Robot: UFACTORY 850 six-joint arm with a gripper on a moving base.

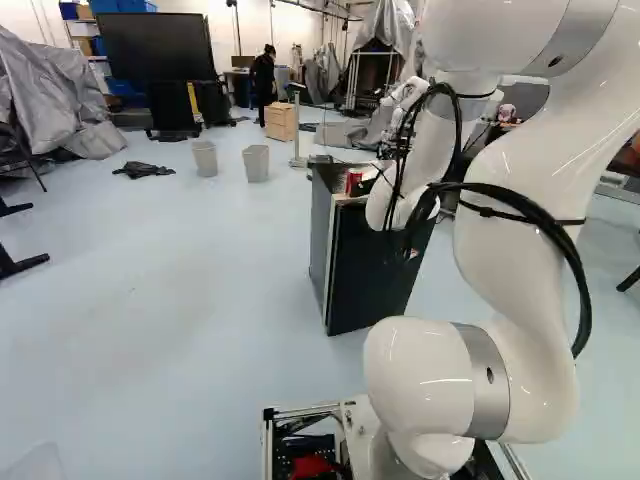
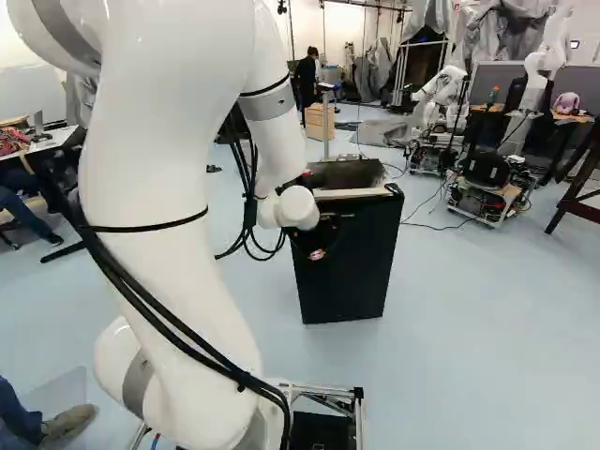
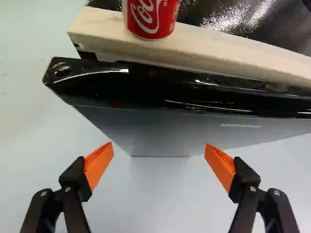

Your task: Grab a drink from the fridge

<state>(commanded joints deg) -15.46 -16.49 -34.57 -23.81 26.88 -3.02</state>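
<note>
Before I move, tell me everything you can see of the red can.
The red can is a cylinder with white script and a silvery bottom rim, smooth and metallic-looking. It stands upright on the pale, wood-like strip along the top of the black fridge, near one end. The wrist view cuts off its top, so I can't tell whether it's opened. The open gripper doesn't touch it.
</note>
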